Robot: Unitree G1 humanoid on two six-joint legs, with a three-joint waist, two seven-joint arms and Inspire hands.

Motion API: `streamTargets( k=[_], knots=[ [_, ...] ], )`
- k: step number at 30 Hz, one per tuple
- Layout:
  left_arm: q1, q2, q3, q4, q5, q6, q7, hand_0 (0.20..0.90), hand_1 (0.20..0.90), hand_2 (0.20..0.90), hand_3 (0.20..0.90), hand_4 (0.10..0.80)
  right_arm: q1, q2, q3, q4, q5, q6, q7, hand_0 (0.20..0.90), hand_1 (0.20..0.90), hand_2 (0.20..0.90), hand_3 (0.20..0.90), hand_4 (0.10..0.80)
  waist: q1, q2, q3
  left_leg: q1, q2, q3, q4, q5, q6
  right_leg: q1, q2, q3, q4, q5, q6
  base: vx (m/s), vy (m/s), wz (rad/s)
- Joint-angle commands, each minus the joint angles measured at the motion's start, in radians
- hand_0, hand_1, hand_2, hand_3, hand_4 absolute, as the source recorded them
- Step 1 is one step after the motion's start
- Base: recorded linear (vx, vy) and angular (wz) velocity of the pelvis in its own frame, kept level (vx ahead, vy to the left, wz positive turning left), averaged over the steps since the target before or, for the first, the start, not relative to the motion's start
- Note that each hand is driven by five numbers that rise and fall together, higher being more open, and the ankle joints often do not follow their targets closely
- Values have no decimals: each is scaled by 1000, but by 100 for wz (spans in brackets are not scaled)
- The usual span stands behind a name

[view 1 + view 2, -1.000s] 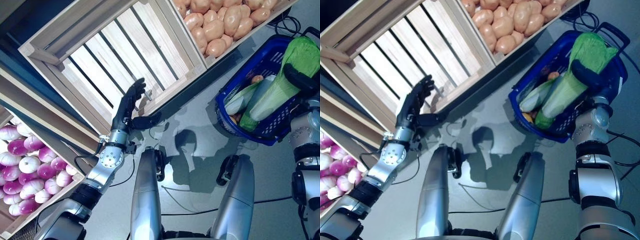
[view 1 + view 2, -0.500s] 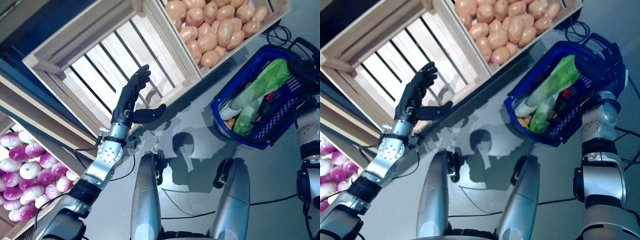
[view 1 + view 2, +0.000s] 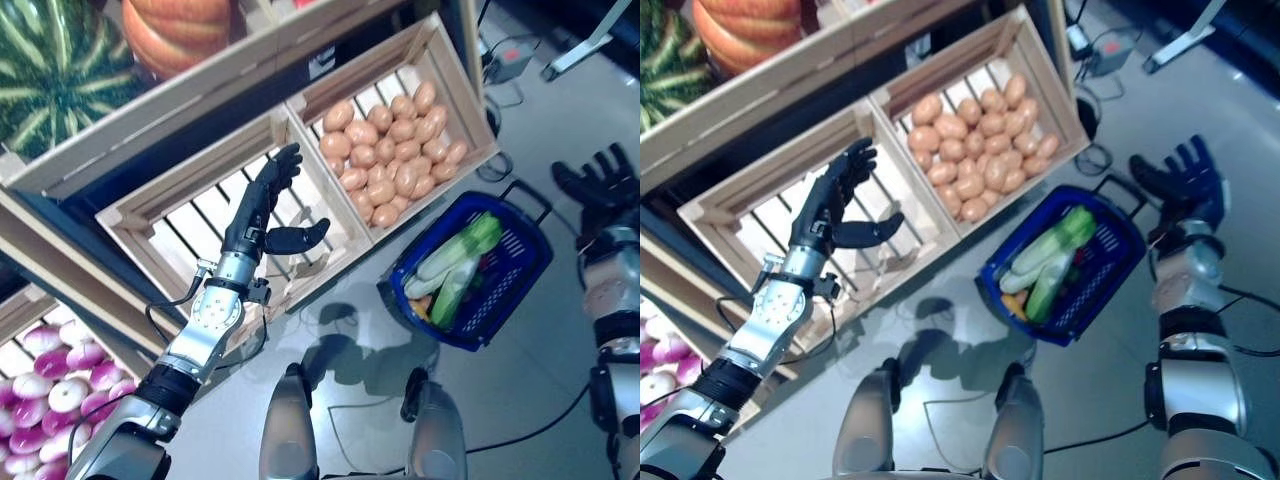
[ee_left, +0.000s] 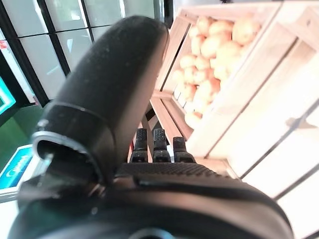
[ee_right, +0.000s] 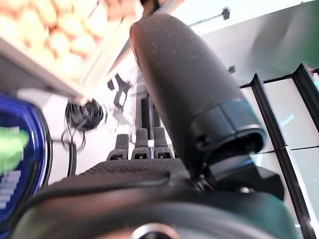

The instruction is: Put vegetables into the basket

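Note:
A blue basket (image 3: 525,275) stands on the grey floor, holding long green vegetables (image 3: 455,262) and some small red and orange ones. My right hand (image 3: 598,180) is raised to the right of the basket, open and empty. My left hand (image 3: 262,210) is lifted in front of an empty slatted wooden crate (image 3: 205,235), open with nothing in it. Potatoes (image 3: 390,155) fill the crate beside it, just behind the basket.
Purple-and-white onions (image 3: 55,390) lie in a crate at the lower left. A watermelon (image 3: 55,70) and a pumpkin (image 3: 180,30) sit on the shelf above. Cables and a small box (image 3: 505,65) lie on the floor at the far right.
The camera has tilted up, so the shelf above shows. My right hand was putting a long green vegetable into the basket, and now that hand is free and raised.

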Motion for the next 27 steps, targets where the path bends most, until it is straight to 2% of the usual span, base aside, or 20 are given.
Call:
streamTargets(
  k=[1, 4, 6, 9, 11, 14, 18, 21, 22, 27],
  knots=[
    [75, -38, 13, -6, 78, -56, -27, 900, 900, 900, 900, 800, 131, 81, 25, -81, 37, -60, 59, 900, 900, 900, 900, 800, 14, -13, -214, 94, 0, 8, -293, 176, -8, 167, -3, 9, -252, 128, 15, 120, 37, -22],
    [126, -72, 0, 53, 113, -92, -19, 900, 900, 900, 900, 800, 256, 193, 48, -93, 38, -85, 47, 900, 900, 900, 900, 800, 12, -11, -245, 157, -14, 22, -404, 218, -6, 224, 13, 3, -340, 161, 20, 84, 29, -4],
    [169, -101, -2, 102, 137, -106, 1, 900, 900, 900, 900, 800, 328, 269, 90, -111, 39, -70, 30, 900, 900, 900, 900, 800, 7, -9, -264, 200, -17, 37, -472, 241, -6, 254, 21, -3, -394, 185, 22, 61, 41, -4],
    [206, -122, 2, 154, 122, -113, -7, 900, 900, 900, 900, 800, 389, 320, 122, -122, 30, -82, 46, 900, 900, 900, 900, 800, -1, -5, -277, 220, -20, 42, -488, 239, -3, 272, 31, -3, -422, 194, 19, 43, 25, -11],
    [258, -174, 21, 238, 95, -80, -60, 900, 900, 900, 900, 800, 464, 392, 181, -177, -4, -86, 53, 900, 900, 900, 900, 800, -18, -5, -290, 237, -28, 50, -489, 228, 3, 284, 43, 9, -432, 191, 12, 35, 12, -7],
    [300, -218, 18, 301, 142, -80, -112, 900, 900, 900, 900, 800, 536, 431, 225, -233, -28, -70, 65, 900, 900, 900, 900, 800, -38, -4, -294, 249, -32, 63, -489, 222, 8, 291, 50, 13, -431, 188, 8, 28, 4, -9],
    [337, -257, 25, 355, 149, -58, -112, 900, 900, 900, 900, 800, 612, 457, 251, -258, -55, -66, 86, 900, 900, 900, 900, 800, -65, 3, -291, 267, -35, 77, -489, 213, 15, 299, 53, 24, -425, 179, 8, 43, 21, 0],
    [334, -282, 7, 410, 169, -47, -90, 900, 900, 900, 900, 800, 629, 480, 271, -238, -51, -65, 76, 900, 900, 900, 900, 800, -75, 10, -287, 272, -37, 78, -489, 211, 17, 302, 51, 25, -423, 175, 8, 18, 24, 1],
    [326, -304, -5, 450, 164, -29, -80, 900, 900, 900, 900, 800, 628, 493, 289, -213, -56, -78, 42, 900, 900, 900, 900, 800, -79, 16, -284, 272, -38, 77, -489, 211, 19, 301, 49, 25, -420, 171, 7, 3, 49, -2],
    [279, -345, -24, 552, 106, -20, -77, 900, 900, 900, 900, 800, 589, 517, 327, -144, -45, -75, 38, 900, 900, 900, 900, 800, -77, 29, -269, 274, -37, 72, -489, 212, 20, 302, 41, 20, -400, 151, 4, -1, 33, -2]
  ],
)
